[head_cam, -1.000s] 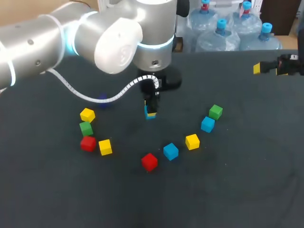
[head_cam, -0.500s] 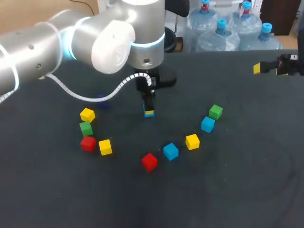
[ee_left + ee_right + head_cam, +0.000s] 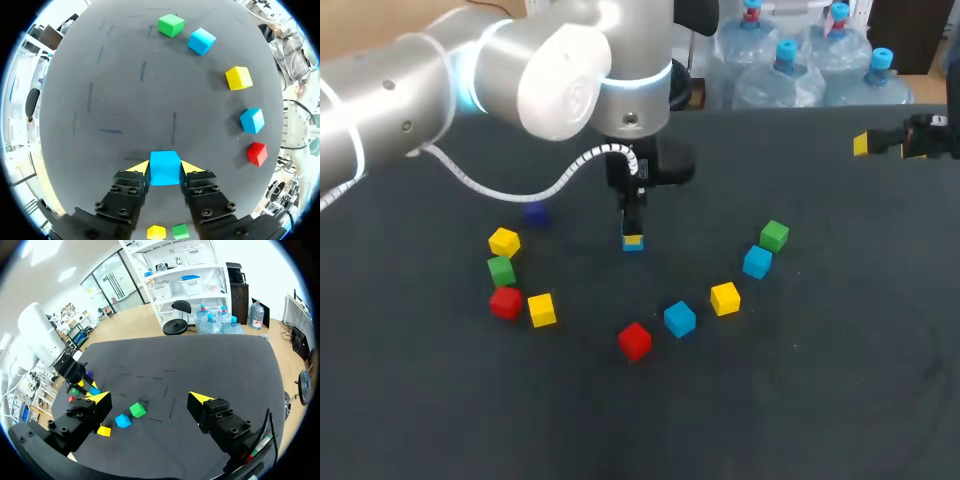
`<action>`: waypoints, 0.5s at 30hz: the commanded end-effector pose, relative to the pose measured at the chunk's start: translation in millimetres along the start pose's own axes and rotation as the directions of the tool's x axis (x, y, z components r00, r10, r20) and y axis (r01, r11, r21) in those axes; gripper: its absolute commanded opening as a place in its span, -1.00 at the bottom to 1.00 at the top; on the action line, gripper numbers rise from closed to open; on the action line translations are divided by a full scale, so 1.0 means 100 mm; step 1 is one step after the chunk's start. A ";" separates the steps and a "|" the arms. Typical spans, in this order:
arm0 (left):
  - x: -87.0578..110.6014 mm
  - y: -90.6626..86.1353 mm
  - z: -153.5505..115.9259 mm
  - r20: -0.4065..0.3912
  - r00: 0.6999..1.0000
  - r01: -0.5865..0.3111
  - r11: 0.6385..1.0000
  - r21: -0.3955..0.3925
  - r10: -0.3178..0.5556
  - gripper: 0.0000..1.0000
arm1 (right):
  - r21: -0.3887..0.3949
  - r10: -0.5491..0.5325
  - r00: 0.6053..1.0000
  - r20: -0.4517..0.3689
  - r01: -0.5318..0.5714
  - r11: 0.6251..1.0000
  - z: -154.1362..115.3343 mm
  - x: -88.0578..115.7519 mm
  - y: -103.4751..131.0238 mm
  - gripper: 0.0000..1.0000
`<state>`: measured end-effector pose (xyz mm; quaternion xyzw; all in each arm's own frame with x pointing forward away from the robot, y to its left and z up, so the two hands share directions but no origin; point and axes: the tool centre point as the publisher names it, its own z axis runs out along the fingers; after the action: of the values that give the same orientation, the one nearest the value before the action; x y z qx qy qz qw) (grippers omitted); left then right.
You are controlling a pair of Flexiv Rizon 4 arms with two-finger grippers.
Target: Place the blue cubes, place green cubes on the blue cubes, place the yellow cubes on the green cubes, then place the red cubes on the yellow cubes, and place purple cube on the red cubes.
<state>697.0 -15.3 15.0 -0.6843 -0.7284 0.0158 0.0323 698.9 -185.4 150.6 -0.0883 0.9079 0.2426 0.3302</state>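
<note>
My left gripper (image 3: 633,236) is shut on a blue cube (image 3: 633,243) near the table's middle; in the left wrist view the blue cube (image 3: 165,168) sits between both yellow fingertips (image 3: 137,166). I cannot tell whether it touches the cloth. Ahead of it lie a green cube (image 3: 171,25), a blue cube (image 3: 202,41), a yellow cube (image 3: 238,78), another blue cube (image 3: 252,120) and a red cube (image 3: 257,153). A purple cube (image 3: 535,212) lies at the back left. My right gripper (image 3: 150,399) hangs open and empty high over the far right edge (image 3: 865,145).
At the left a yellow cube (image 3: 504,241), a green cube (image 3: 501,270), a red cube (image 3: 505,302) and a second yellow cube (image 3: 542,309) cluster together. The dark cloth (image 3: 800,400) at the front and right is bare.
My left arm's upper joints swung slightly, and the gripper with the blue cube shifted only a little. The right arm has kept still.
</note>
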 end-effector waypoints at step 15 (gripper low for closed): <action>-0.11 -0.02 0.10 0.005 1.000 0.001 1.000 -0.008 -0.001 -1.00 | 0.002 0.000 1.000 0.000 0.000 1.000 0.00 0.00 0.00 1.00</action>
<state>694.5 -25.9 6.9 -0.6842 -0.7286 0.0140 0.0285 698.9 -185.4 150.6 -0.0883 0.9079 0.2426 0.3302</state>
